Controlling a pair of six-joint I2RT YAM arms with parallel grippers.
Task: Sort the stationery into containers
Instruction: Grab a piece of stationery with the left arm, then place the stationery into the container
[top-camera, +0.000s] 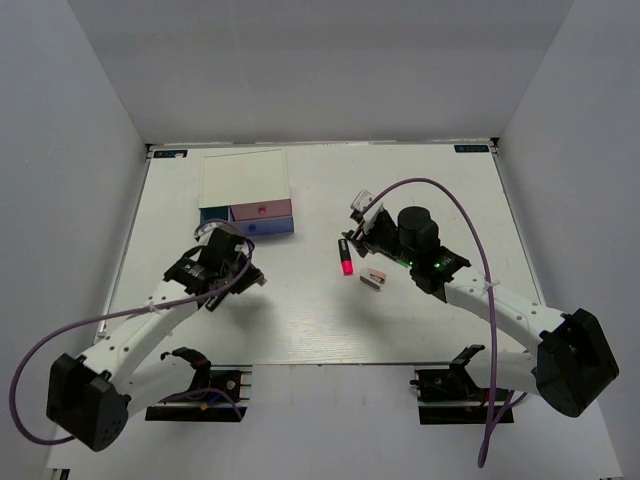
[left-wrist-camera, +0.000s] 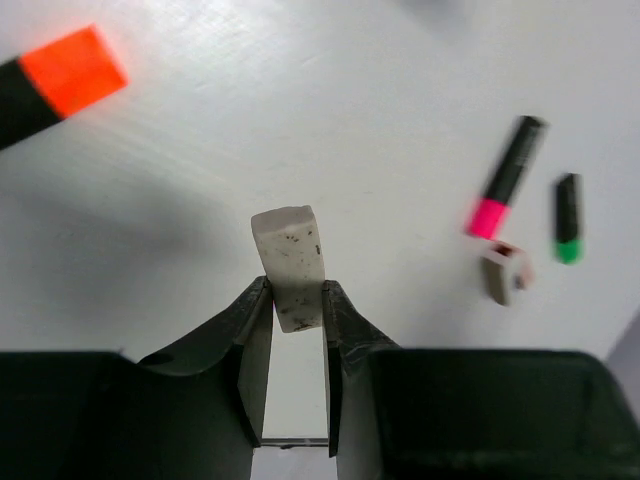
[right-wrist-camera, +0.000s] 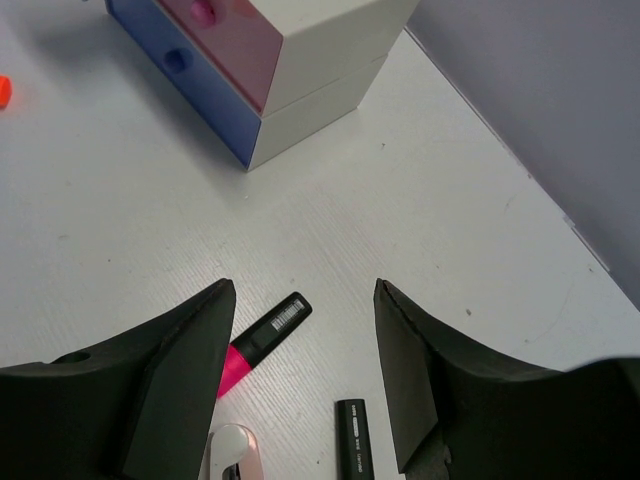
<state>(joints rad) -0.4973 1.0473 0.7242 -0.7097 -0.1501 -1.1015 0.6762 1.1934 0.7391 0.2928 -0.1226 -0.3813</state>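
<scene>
The tabletop (top-camera: 320, 330) under me is matte white with a faint lengthwise grain, closed in by plain pale grey walls (top-camera: 60, 150) on the left, right and far sides. Small stickers (top-camera: 170, 153) sit at its two far corners; I cannot read their print.

My left jaws are pinched nearly closed on the grey-white eraser (left-wrist-camera: 290, 265), a small rectangular block flecked with dark specks. I grip it by its lower end and it leans a little. This is at the left of the tabletop, just near of the drawer box (top-camera: 243, 177). The orange highlighter (left-wrist-camera: 72, 70) lies close by, its cap squared and bright.

My right jaws stand wide apart with nothing between them, hanging over the middle of the tabletop above the pink highlighter (right-wrist-camera: 262, 335). Its black barrel carries a white barcode label (right-wrist-camera: 288, 315) whose figures are too fine to read. Beside it lie the green highlighter (left-wrist-camera: 568, 218) and the pink-white eraser (left-wrist-camera: 505, 272).

The box is square with a smooth white top, standing far left. Its light blue drawer (top-camera: 213, 214), pink drawer (top-camera: 262, 210) and purple drawer (top-camera: 262, 228) each show a small round knob (right-wrist-camera: 203, 12).
</scene>
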